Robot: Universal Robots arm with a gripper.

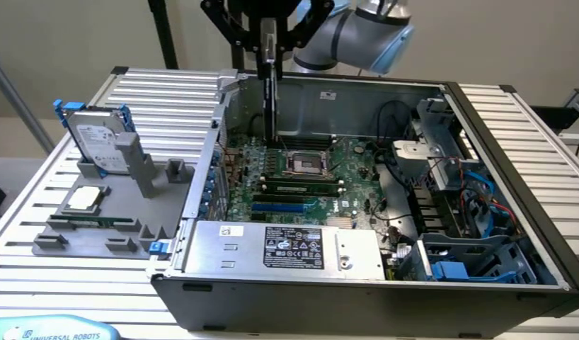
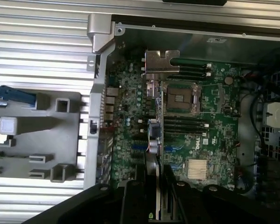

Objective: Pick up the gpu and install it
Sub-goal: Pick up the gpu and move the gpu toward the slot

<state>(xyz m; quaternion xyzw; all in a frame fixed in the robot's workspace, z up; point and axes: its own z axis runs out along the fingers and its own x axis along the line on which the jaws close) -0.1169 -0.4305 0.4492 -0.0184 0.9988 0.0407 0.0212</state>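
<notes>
Gpu (image 1: 267,92): we record it upright and edge-on, clamped between the fingers of the gripper (image 1: 267,35) and hanging straight below it, silver bracket (image 2: 159,63) at one lengthwise end of the card. Beneath the card we list the motherboard (image 1: 299,177) inside the open computer case (image 1: 365,290). Off to the gripper's side, outside the case, a grey tray (image 1: 91,237) carries a hard drive (image 1: 96,142).

The setting is a robotics laboratory work cell. Indicators:
- A slatted aluminium tabletop (image 1: 516,142) stands against a plain wall (image 1: 63,42).
- A grey-and-blue robot arm (image 1: 365,35) reaches in over the far edge.
- An open computer case (image 1: 365,294) exposes its motherboard (image 1: 299,177).
- A grey fixture (image 1: 91,241) presents loose components.
- The tool (image 1: 267,46) grips the gpu (image 1: 269,99) above the case.
- A pale blue unit (image 1: 54,331) at the near edge reads "UNIVERSAL ROBOTS".
</notes>
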